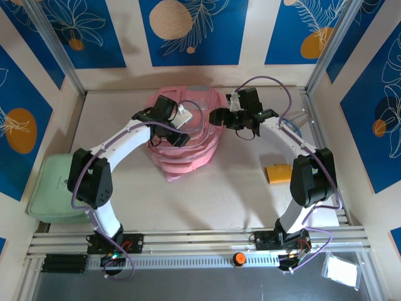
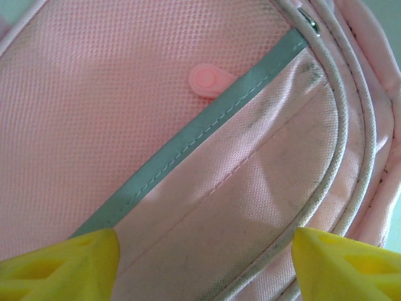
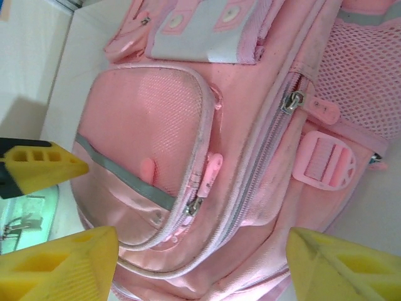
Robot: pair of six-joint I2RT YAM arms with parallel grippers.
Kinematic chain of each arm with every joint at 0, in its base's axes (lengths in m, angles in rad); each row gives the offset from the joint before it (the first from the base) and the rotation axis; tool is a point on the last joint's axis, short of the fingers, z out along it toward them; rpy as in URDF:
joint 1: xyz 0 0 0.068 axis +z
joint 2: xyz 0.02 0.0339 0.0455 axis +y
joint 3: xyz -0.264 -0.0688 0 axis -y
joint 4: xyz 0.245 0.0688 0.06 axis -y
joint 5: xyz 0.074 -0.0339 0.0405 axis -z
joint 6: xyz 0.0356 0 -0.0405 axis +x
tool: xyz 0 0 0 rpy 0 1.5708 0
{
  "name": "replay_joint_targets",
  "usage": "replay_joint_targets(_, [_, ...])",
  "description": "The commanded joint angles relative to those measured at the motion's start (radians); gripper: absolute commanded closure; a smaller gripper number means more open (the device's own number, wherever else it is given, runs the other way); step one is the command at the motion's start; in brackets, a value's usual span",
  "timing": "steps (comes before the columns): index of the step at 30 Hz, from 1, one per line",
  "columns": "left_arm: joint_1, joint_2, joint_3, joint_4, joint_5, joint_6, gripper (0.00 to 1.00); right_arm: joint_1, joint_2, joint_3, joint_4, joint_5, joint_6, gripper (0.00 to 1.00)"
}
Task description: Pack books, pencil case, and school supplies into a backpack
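The pink backpack [image 1: 188, 147] lies at the back middle of the table. My left gripper [image 1: 182, 128] hovers over its front; in the left wrist view the gripper [image 2: 203, 266] is open, its yellow fingertips [image 2: 62, 266] spread above the front pocket and its grey trim [image 2: 200, 132]. My right gripper [image 1: 227, 119] is at the backpack's right side; seen from its wrist, it [image 3: 200, 269] is open over the backpack [image 3: 250, 125] near a pink zipper pull [image 3: 213, 169]. The small orange-tan pencil case [image 1: 277, 174] lies on the table at the right. The books are out of view.
A pale green container [image 1: 53, 188] sits at the table's left edge. White sheets [image 1: 322, 216] lie by the right arm's base. A pink buckle [image 3: 326, 160] and a mesh side pocket [image 3: 369, 69] are on the backpack's side. Walls enclose the table.
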Motion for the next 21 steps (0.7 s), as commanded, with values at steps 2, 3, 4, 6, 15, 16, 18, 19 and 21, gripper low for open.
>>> replay_joint_targets(2, [-0.006,0.035,0.045,-0.041,0.022,0.149,0.28,-0.014,0.003,-0.016,0.037,-0.079,0.049,0.29])
replay_joint_targets(3, [-0.006,0.039,0.044,-0.051,0.031,0.162,0.28,-0.016,0.006,-0.015,0.039,-0.086,0.054,0.29])
replay_joint_targets(4, [-0.006,0.039,0.042,-0.056,0.04,0.171,0.28,-0.017,0.009,-0.013,0.041,-0.091,0.058,0.29])
replay_joint_targets(6, [-0.006,0.034,0.027,-0.057,0.061,0.187,0.28,-0.016,0.016,-0.01,0.044,-0.102,0.064,0.29])
replay_joint_targets(15, [-0.006,0.019,-0.009,-0.017,0.096,0.215,0.26,-0.017,0.051,0.005,0.051,-0.141,0.084,0.3])
replay_joint_targets(16, [-0.006,0.026,-0.006,-0.008,0.071,0.213,0.27,-0.017,0.055,0.007,0.053,-0.144,0.086,0.3])
replay_joint_targets(18, [-0.006,0.042,0.004,-0.002,0.029,0.21,0.29,-0.017,0.062,0.011,0.06,-0.157,0.093,0.3])
replay_joint_targets(19, [-0.006,0.048,0.009,0.002,0.009,0.205,0.32,-0.015,0.065,0.012,0.068,-0.167,0.097,0.3])
replay_joint_targets(21, [-0.006,0.056,0.016,0.001,-0.001,0.207,0.38,-0.016,0.077,0.014,0.086,-0.189,0.106,0.3])
